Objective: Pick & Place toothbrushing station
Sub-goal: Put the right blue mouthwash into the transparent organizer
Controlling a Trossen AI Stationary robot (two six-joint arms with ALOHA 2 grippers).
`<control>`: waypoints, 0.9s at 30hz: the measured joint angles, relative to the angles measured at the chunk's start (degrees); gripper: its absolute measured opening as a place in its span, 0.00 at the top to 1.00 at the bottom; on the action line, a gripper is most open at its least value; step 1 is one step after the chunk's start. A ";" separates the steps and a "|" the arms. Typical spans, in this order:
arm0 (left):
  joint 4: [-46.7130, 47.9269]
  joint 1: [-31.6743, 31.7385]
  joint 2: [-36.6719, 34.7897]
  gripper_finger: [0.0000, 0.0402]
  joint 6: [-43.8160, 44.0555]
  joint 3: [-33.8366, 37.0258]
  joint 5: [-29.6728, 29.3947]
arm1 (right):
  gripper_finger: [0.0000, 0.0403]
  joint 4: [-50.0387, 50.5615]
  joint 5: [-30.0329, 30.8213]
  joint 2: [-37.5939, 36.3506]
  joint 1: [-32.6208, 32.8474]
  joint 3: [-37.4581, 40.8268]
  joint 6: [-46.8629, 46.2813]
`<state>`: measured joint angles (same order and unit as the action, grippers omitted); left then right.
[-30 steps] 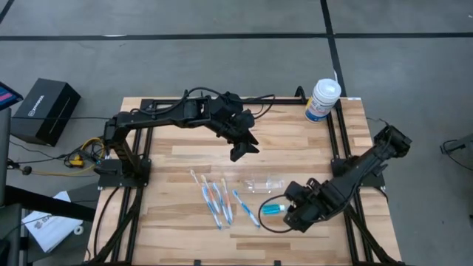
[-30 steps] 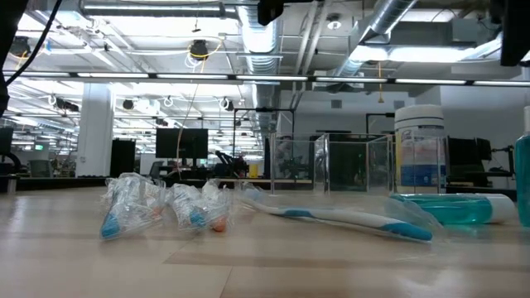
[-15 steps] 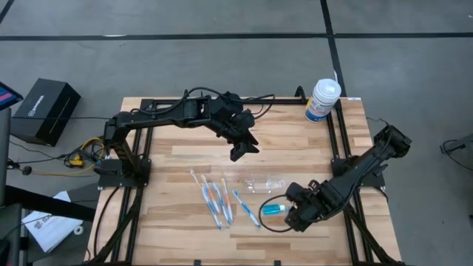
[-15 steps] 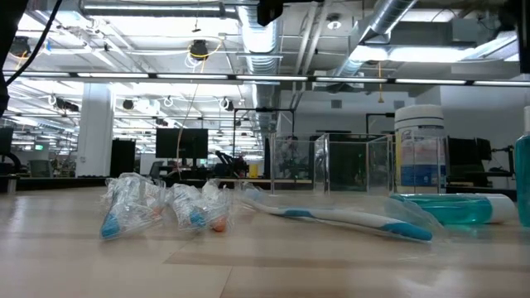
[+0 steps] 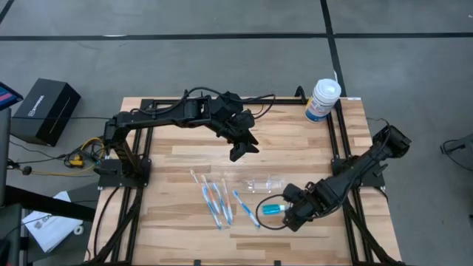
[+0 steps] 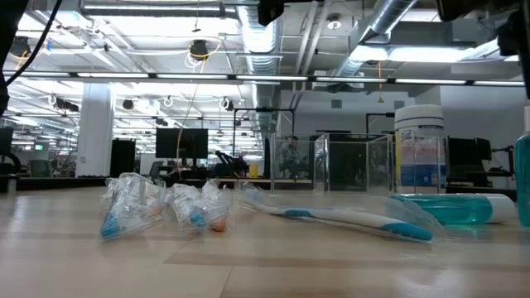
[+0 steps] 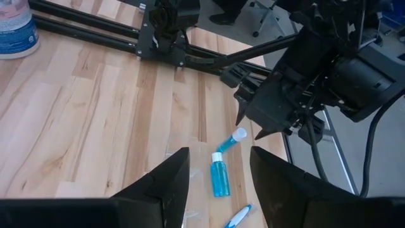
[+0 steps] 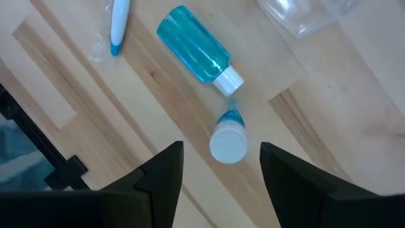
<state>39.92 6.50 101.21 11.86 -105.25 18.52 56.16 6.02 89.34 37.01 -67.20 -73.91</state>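
The toothbrushing station [image 5: 264, 182], a small clear plastic holder, rests on its base at mid-table; the low view shows it as see-through walls [image 6: 331, 161]. My right gripper [image 5: 290, 212] hangs open near it, pointing down over a small blue white-capped tube [image 8: 229, 140] beside a lying blue bottle [image 8: 193, 52]. The holder's edge [image 8: 310, 16] shows just beyond. My left gripper [image 5: 244, 150] is open and raised above the table's far middle, touching nothing [image 7: 218, 183].
Several blue-and-orange toothbrushes [image 5: 214, 199] lie left of the holder, one [image 6: 339, 217] close to the bottle. A white blue-labelled canister [image 5: 323, 100] stands at the far right corner. Black frame rails run along the table's edges [image 5: 338, 140].
My right gripper has sunk a little toward the table above the small tube and tipped more steeply downward. Its fingers stay open. The holder, bottle and toothbrushes lie where they were.
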 joint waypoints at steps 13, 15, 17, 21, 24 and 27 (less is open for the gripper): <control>0.15 0.00 0.00 0.60 -0.02 0.00 0.01 | 0.50 0.06 0.00 0.00 -0.81 0.02 1.90; 0.17 0.00 0.00 0.60 -0.02 0.00 0.02 | 0.50 -1.72 -0.01 -0.04 -0.81 1.12 1.85; 0.17 0.00 0.00 0.60 -0.02 0.00 0.02 | 0.51 -3.53 -0.10 0.02 -0.81 2.79 1.04; 0.17 0.00 0.02 0.60 -0.02 0.00 0.03 | 0.51 -3.56 -0.65 0.02 -0.81 3.75 0.48; 0.17 0.00 0.02 0.60 -0.82 0.00 0.02 | 0.52 -3.43 -1.11 0.02 -1.30 3.80 0.87; 0.17 0.00 0.02 0.60 -0.90 0.00 0.04 | 0.52 -3.67 -1.22 0.02 -1.53 3.80 1.05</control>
<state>40.10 6.50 101.23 10.96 -105.25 18.57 52.49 4.80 89.36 35.48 -63.40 -72.86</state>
